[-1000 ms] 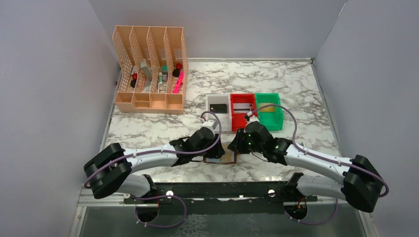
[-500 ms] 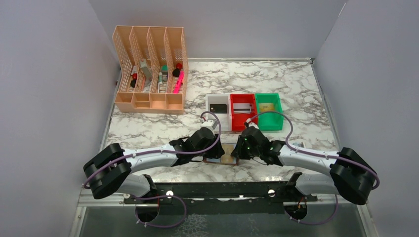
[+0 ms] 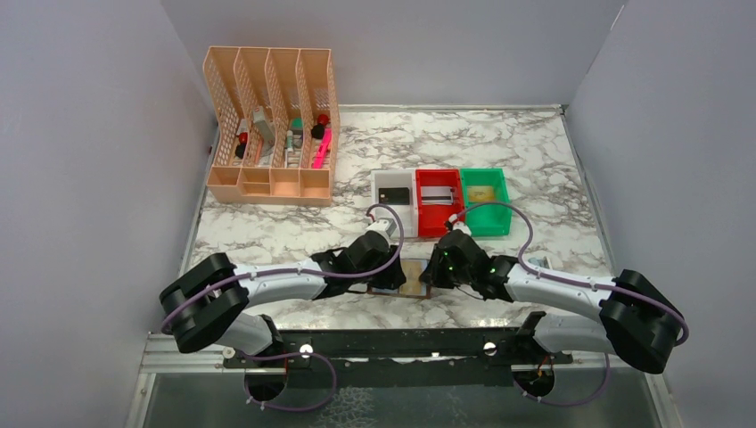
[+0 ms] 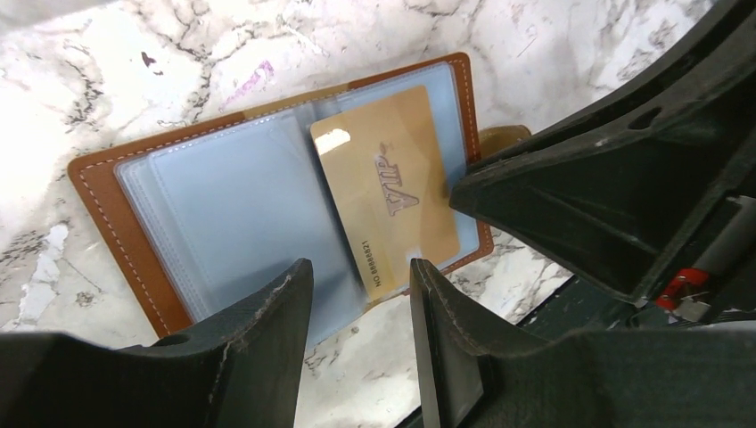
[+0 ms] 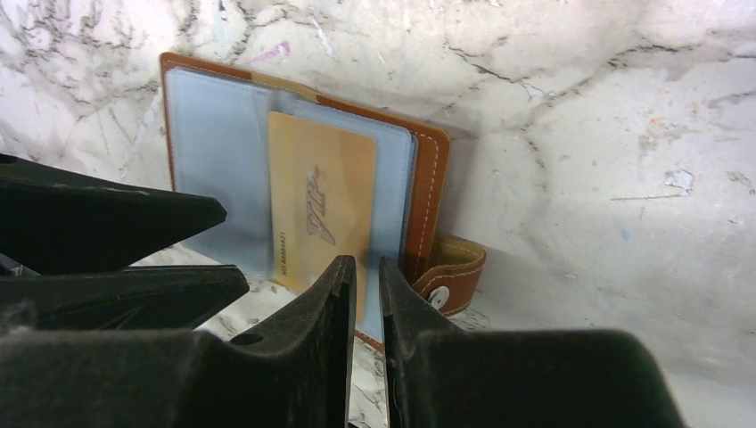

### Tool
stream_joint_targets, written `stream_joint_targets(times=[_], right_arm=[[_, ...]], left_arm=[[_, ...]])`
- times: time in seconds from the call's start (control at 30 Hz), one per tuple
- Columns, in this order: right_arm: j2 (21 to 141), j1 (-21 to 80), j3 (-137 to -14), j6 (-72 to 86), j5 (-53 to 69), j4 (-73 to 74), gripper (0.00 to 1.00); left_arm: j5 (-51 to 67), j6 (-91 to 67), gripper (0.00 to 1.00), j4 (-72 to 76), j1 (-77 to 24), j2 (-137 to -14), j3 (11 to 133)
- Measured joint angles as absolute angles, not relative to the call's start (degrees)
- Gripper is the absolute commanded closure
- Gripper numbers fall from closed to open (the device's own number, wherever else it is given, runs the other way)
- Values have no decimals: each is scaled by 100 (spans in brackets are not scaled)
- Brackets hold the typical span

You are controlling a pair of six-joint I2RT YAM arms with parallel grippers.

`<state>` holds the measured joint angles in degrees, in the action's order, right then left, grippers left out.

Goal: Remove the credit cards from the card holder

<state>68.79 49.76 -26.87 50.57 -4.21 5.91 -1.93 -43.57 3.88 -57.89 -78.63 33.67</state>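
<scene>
1. Reading from the gold card [image 4: 390, 192], "VIP" is embossed across its face, and a small line beginning "NO" with a row of digits is printed along one long edge.
2. The card is seen partly tucked into a pale blue-grey pocket of the card holder [image 4: 98, 192]. The holder is spread open flat on the bench [image 5: 579, 134] near its front edge, between the two arms, with its snap tab [image 5: 450, 272] sticking out at one side.
3. The left hand [image 4: 358, 267] is held with its fingers apart, one on either side of the card's near end.
4. The right hand [image 5: 366, 264] is set at the card's near edge with its fingers almost together. Whether the card is clamped cannot be told.
5. The bench is white marble-patterned with grey veins and is enclosed by plain grey walls [image 3: 89, 134].
6. Behind the holder, a white bin [image 3: 380, 178], a red bin [image 3: 422, 214] and a green bin [image 3: 499, 218] are lined up touching — a card is seen in each. A peach mesh organiser [image 3: 270, 125] is placed at the far left.
</scene>
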Motion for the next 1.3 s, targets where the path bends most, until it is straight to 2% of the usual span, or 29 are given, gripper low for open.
stream_joint_targets(times=[0.53, 0.9, 1.1, 1.3], right_arm=[[7126, 4976, -2392, 5271, -434, 40, 85], [7301, 4976, -2394, 5328, -434, -231, 86], [7400, 4976, -2412, 5356, -405, -353, 87], [7454, 4965, -2429, 5354, -340, -384, 87]], left_arm=[[106, -4377, 55, 829, -5789, -8519, 3439], [-346, -4720, 53, 729, -5795, -8385, 3350], [-471, -4797, 65, 720, -5793, -8346, 3301], [-475, -5183, 75, 1511, -5778, -8309, 2821]])
